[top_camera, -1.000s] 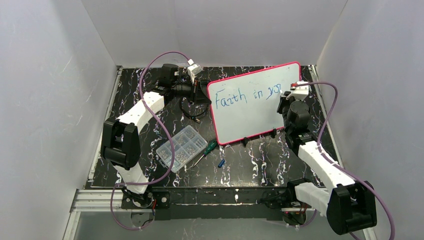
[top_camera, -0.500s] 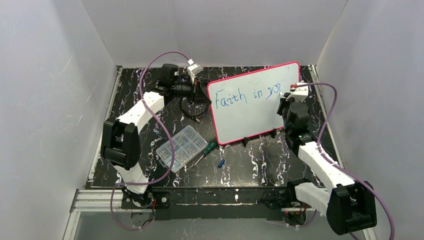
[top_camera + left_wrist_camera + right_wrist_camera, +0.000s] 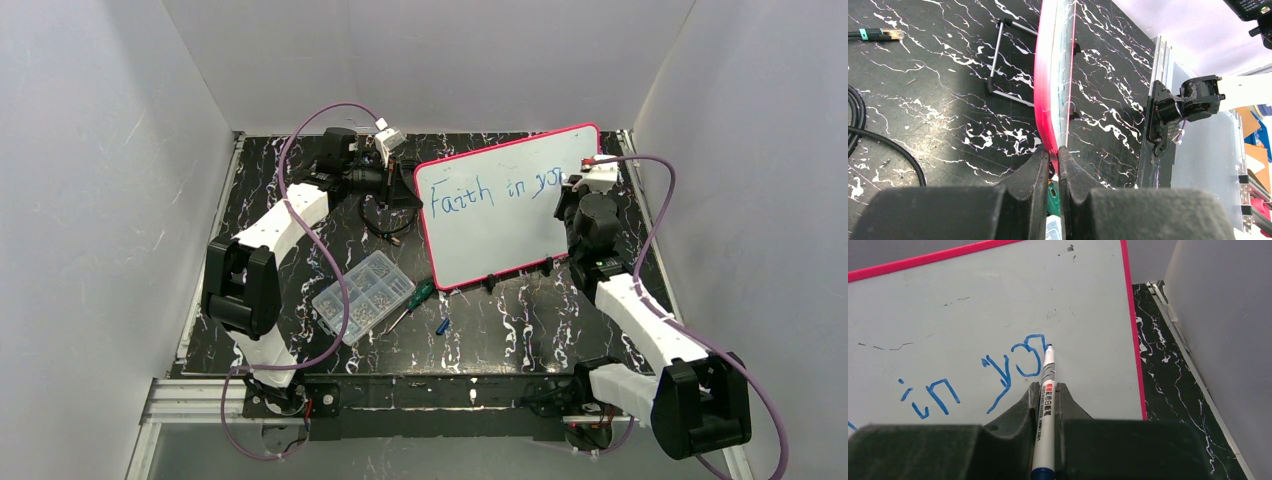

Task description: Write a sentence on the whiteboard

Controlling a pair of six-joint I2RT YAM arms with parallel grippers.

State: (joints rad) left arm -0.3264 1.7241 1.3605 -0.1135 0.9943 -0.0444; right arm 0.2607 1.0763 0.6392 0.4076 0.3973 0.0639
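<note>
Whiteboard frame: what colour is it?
Pink-red, a thin band around the whiteboard. It shows best in the right wrist view.

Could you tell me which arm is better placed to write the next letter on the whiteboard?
Right arm: its jaws grip the marker, tip at the unfinished sentence on the whiteboard. The left jaws are clamped on the board's pink edge, holding it.

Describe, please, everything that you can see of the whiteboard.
The whiteboard is a glossy white rectangle in a thin pink-red frame with rounded corners and small black clips on its lower edge. It stands propped up, a wire stand behind it, on the far right part of the table. The sentence, in blue, reads "Faith in yo". The left gripper pinches its left edge; the marker in the right gripper points at the last letter.
</note>
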